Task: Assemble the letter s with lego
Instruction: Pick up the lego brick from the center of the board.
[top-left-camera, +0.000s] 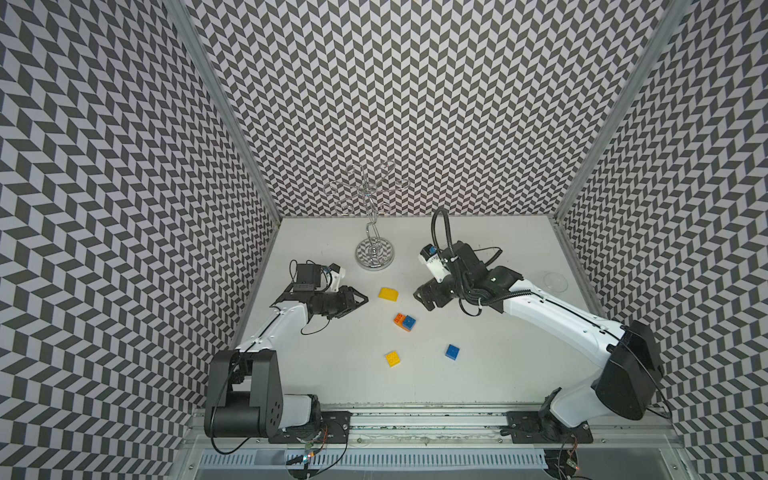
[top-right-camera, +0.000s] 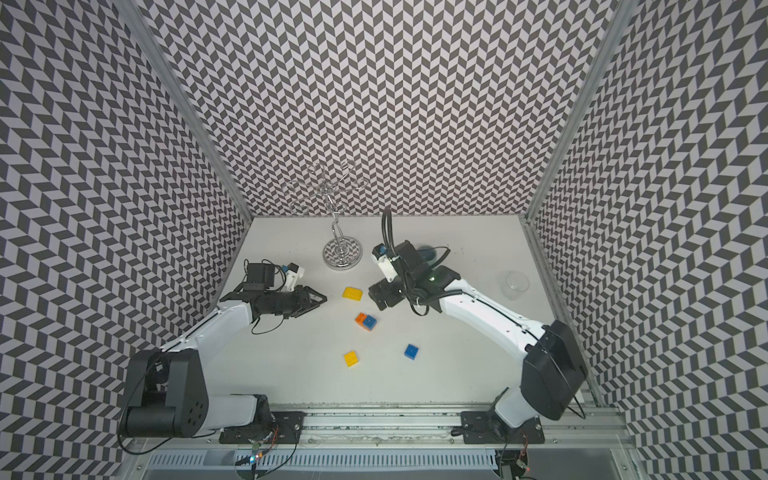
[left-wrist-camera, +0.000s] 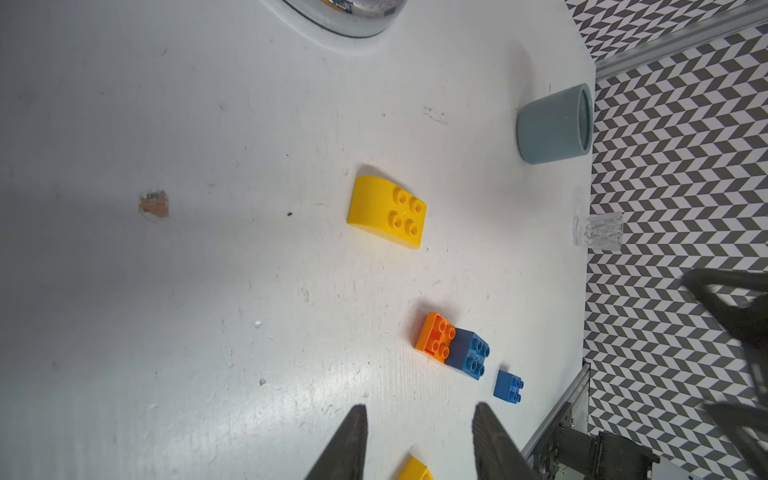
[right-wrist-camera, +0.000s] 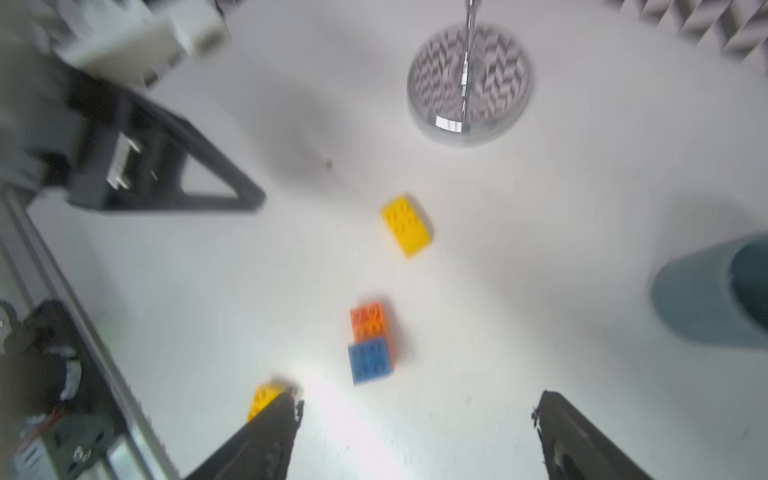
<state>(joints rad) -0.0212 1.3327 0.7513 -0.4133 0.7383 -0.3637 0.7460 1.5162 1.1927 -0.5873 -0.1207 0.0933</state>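
Lego orange brick (top-left-camera: 399, 319) lies flat, long axis left-right

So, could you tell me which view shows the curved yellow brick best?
The left wrist view: the curved yellow brick is large and sharp there, with its four studs and sloped end clear. In both top views the brick is small; in the right wrist view it is blurred.
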